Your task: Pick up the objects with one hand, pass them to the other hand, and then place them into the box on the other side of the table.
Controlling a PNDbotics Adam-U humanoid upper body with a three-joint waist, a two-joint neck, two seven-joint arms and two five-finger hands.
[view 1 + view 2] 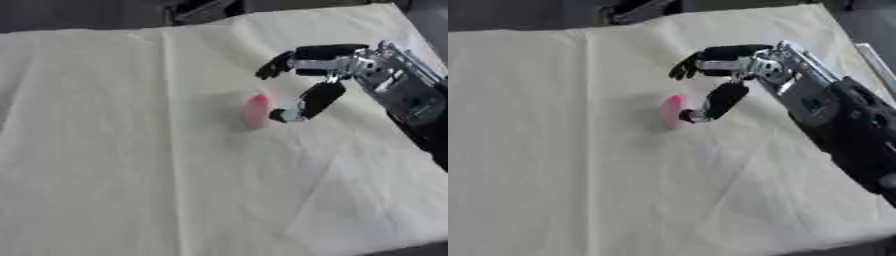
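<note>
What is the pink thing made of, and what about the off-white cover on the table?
The pink thing looks smooth and rounded, maybe plastic or rubber; the blur leaves it open. The off-white cover looks like thin matte cloth or paper: long fold creases and soft wrinkles cross it. The right hand beside it is black with silver metal-looking joints.

paired head views down onto table [105, 150]

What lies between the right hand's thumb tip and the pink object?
Nothing. In the left eye view the right hand has its thumb tip right beside the pink object, on the pale cloth; whether they touch is unclear.
</note>
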